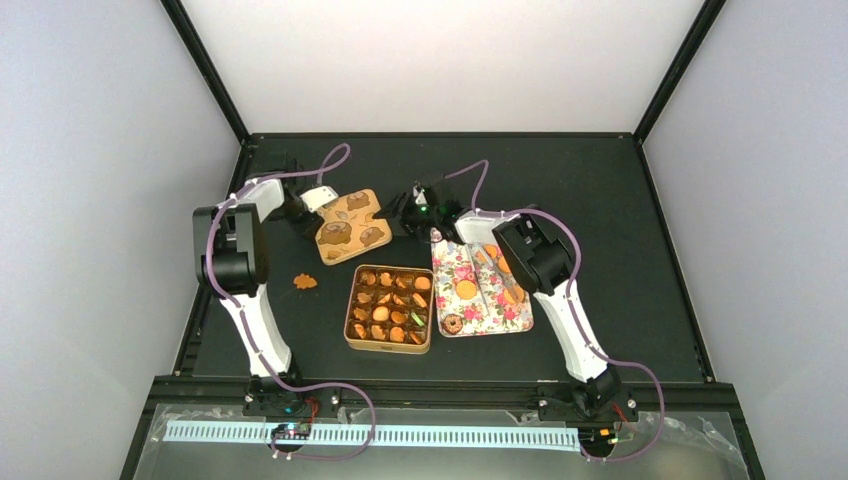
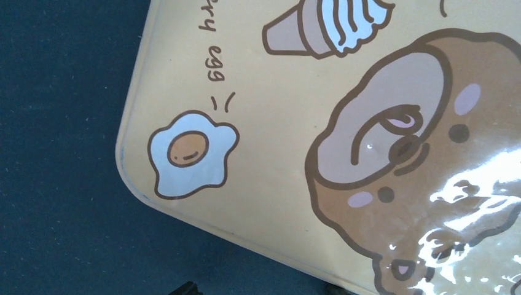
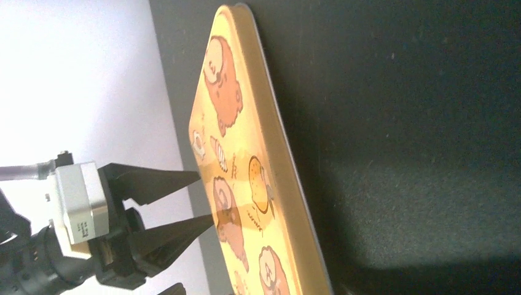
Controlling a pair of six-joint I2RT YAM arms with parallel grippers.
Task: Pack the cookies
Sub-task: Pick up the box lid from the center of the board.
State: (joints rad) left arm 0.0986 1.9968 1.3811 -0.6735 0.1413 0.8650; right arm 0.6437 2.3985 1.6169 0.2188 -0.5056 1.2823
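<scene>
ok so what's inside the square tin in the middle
The square tin holds rows of dark paper cups, most filled with orange-golden cookies, one greenish. The tin's floor and whatever lies beneath the cookies are covered.

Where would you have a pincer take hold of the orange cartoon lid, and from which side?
Probably its thin rim at the left edge, coming in low and level from the left: the orange lid lies flat, face up, and looks too broad to span, so one finger goes over and one under.
</scene>
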